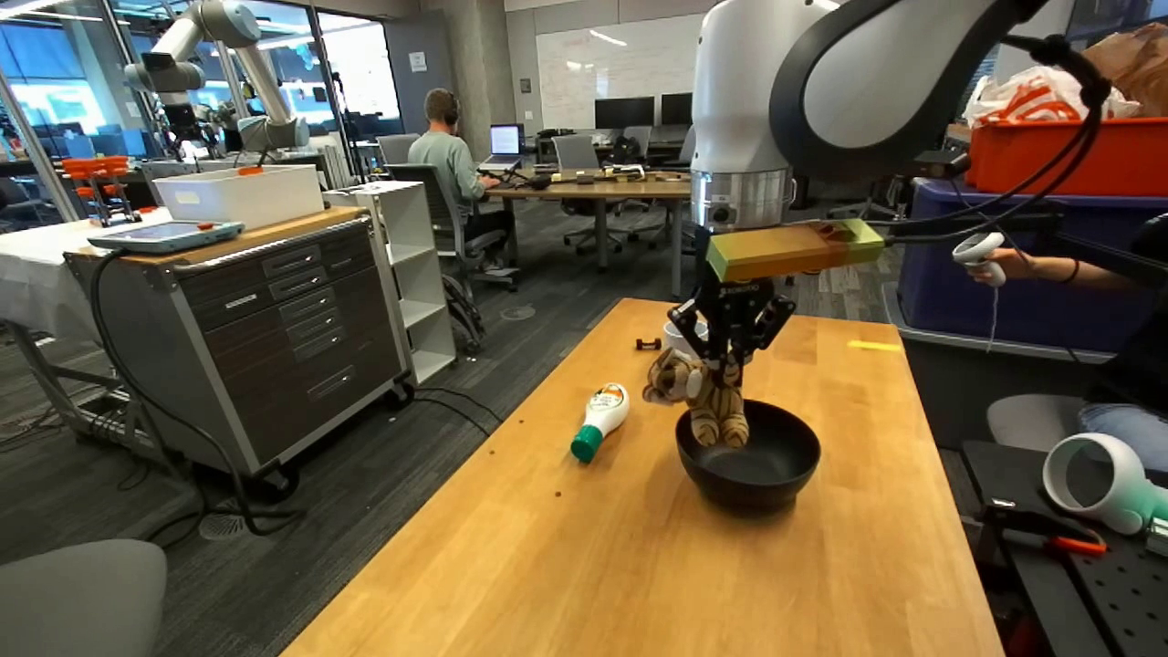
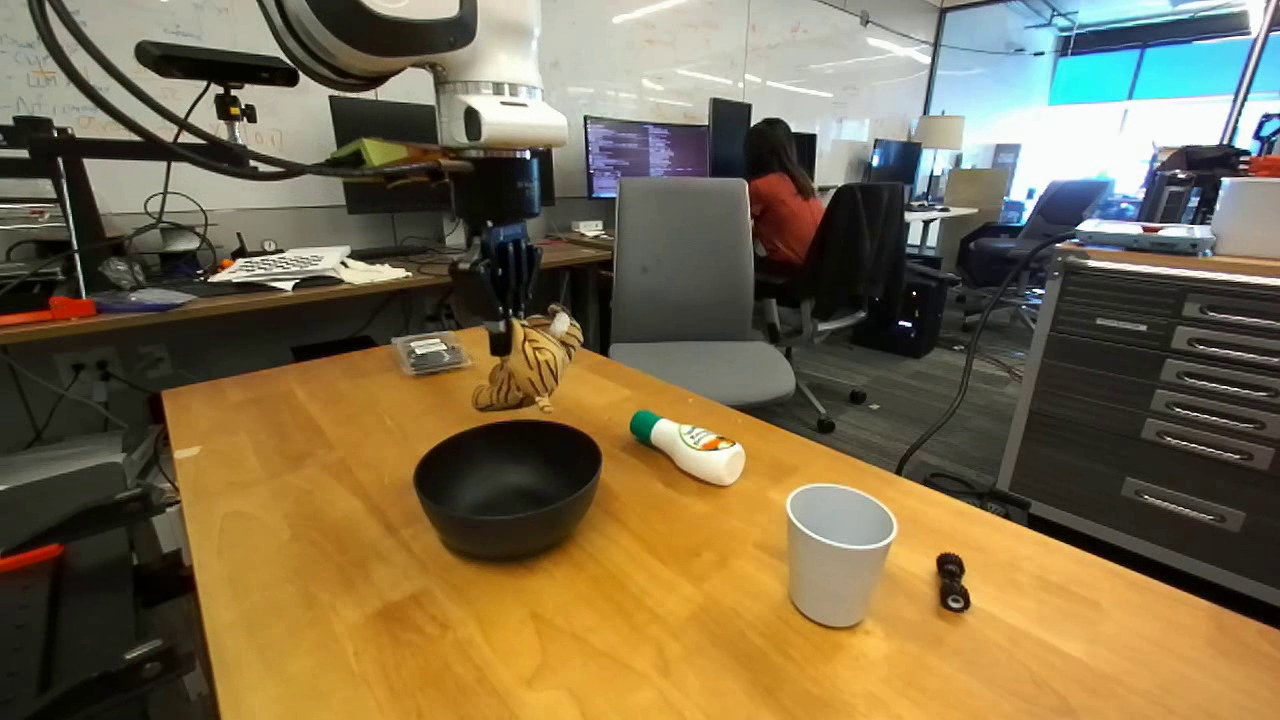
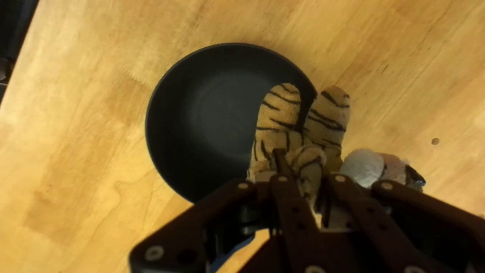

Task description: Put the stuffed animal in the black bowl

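The stuffed animal, a tan toy with dark tiger stripes, hangs from my gripper in both exterior views [image 1: 721,411] [image 2: 532,362]. My gripper [image 1: 730,370] points down and is shut on the toy's body; it also shows in an exterior view [image 2: 503,338] and the wrist view [image 3: 303,165]. The black bowl [image 1: 776,456] stands on the table, also in an exterior view [image 2: 508,515]. In the wrist view the toy's legs [image 3: 278,117] overlap the right side of the bowl [image 3: 223,106], and its head is outside the rim. The toy is above the bowl's edge, its inside bare.
A white bottle with a green cap [image 1: 602,418] lies beside the bowl. A light grey cup [image 2: 838,560] and a small black dumbbell-shaped piece [image 2: 952,582] are on the table. A clear plastic package [image 2: 430,353] lies near a table edge.
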{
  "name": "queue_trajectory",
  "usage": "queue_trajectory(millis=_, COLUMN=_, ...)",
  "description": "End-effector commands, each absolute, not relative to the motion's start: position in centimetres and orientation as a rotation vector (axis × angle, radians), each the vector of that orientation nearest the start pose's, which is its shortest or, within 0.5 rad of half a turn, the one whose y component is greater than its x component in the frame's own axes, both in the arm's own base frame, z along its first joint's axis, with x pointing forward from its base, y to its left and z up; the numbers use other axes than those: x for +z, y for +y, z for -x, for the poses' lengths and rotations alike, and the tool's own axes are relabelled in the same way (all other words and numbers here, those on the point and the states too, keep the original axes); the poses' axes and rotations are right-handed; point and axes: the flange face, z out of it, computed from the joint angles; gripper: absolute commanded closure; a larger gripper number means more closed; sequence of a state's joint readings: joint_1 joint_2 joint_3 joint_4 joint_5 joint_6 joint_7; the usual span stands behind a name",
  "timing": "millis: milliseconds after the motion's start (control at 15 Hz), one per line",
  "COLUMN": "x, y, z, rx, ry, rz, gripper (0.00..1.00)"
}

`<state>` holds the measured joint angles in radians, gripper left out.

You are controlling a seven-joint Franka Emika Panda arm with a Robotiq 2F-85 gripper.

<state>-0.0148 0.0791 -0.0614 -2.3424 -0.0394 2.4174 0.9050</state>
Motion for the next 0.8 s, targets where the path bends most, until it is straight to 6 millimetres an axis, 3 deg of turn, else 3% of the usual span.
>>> queue_trajectory(millis=0, x=28.6, y=-5.8, z=-51.3, rx=0.038, ry=1.53, rz=2.863, gripper=0.91)
queue_trajectory(millis=267, x=25.6, y=-7.0, z=-51.1, rx=0.121, ry=1.576, rz=2.896, gripper=0.9)
queue_trajectory(millis=333, x=25.1, y=-7.0, z=-51.0, rx=0.135, ry=1.581, rz=2.902, gripper=0.61)
queue_trajectory(millis=467, x=24.4, y=-6.8, z=-50.9, rx=0.162, ry=1.574, rz=2.908, gripper=0.53)
queue_trajectory(millis=733, x=24.8, y=-5.3, z=-50.9, rx=0.157, ry=1.519, rz=2.903, gripper=0.21)
